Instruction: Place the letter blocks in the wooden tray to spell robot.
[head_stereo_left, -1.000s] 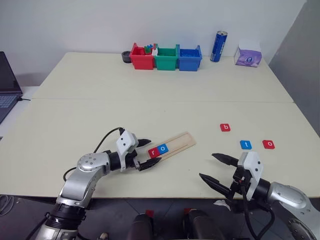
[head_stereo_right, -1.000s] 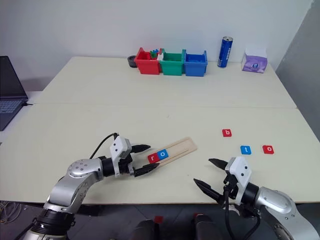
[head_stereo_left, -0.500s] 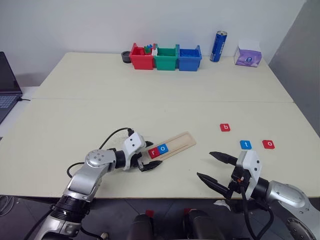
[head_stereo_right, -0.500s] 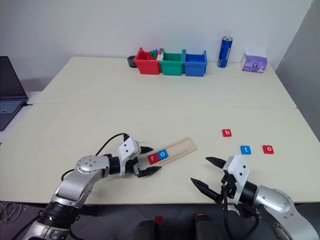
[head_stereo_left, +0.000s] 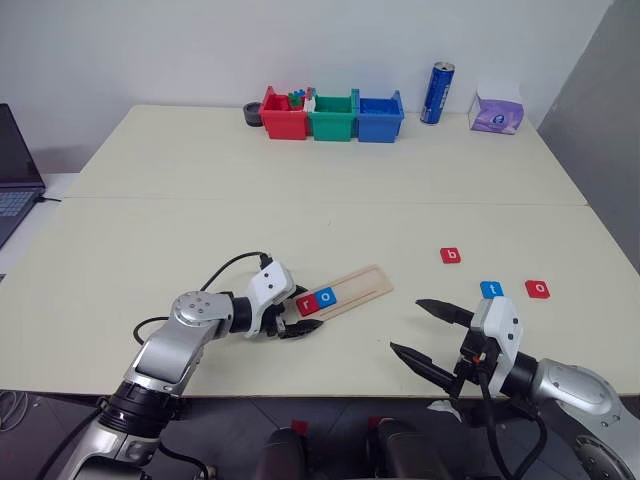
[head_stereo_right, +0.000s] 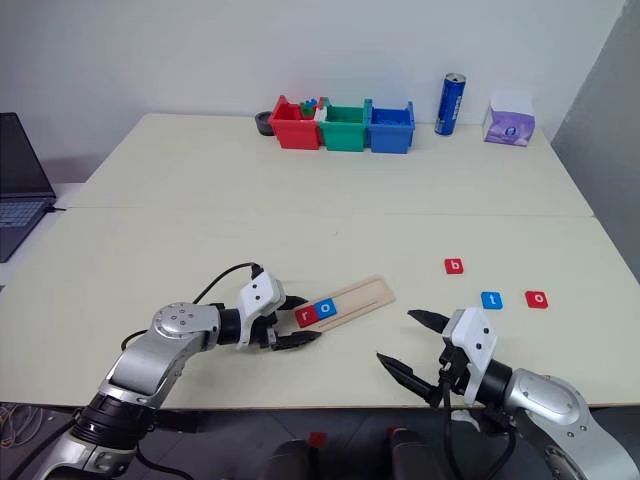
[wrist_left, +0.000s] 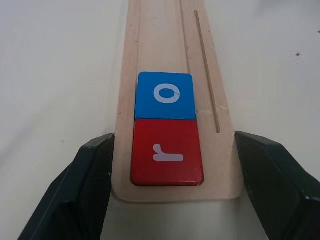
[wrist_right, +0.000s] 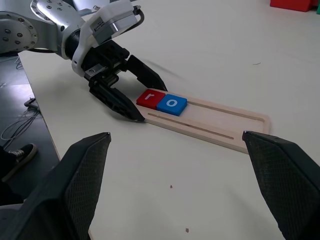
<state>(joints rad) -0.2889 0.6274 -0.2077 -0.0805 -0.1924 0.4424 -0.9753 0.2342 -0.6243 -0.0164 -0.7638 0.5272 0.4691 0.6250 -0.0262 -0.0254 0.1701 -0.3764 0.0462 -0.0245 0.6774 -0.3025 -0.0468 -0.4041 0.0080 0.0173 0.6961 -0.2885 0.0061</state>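
The wooden tray (head_stereo_left: 362, 284) lies slantwise on the table near the front. A red r block (head_stereo_left: 306, 304) and a blue o block (head_stereo_left: 326, 297) sit side by side at its near end. My left gripper (head_stereo_left: 305, 312) is shut on that end, one of its fingers (wrist_left: 85, 190) pressed against each long edge beside the r block (wrist_left: 167, 155). Loose on the table to the right lie a red b block (head_stereo_left: 451, 255), a blue t block (head_stereo_left: 491, 290) and a red o block (head_stereo_left: 537, 288). My right gripper (head_stereo_left: 405, 325) hangs open and empty near the front edge, short of those blocks.
Red (head_stereo_left: 284, 115), green (head_stereo_left: 332, 115) and blue (head_stereo_left: 380, 115) bins stand in a row at the back. A blue can (head_stereo_left: 437, 92) and a tissue pack (head_stereo_left: 497, 110) are at the back right. A laptop (head_stereo_left: 15, 170) sits off the left edge.
My left gripper has slid in around the tray's near end and closed its fingers against both edges. The right gripper has hardly moved.
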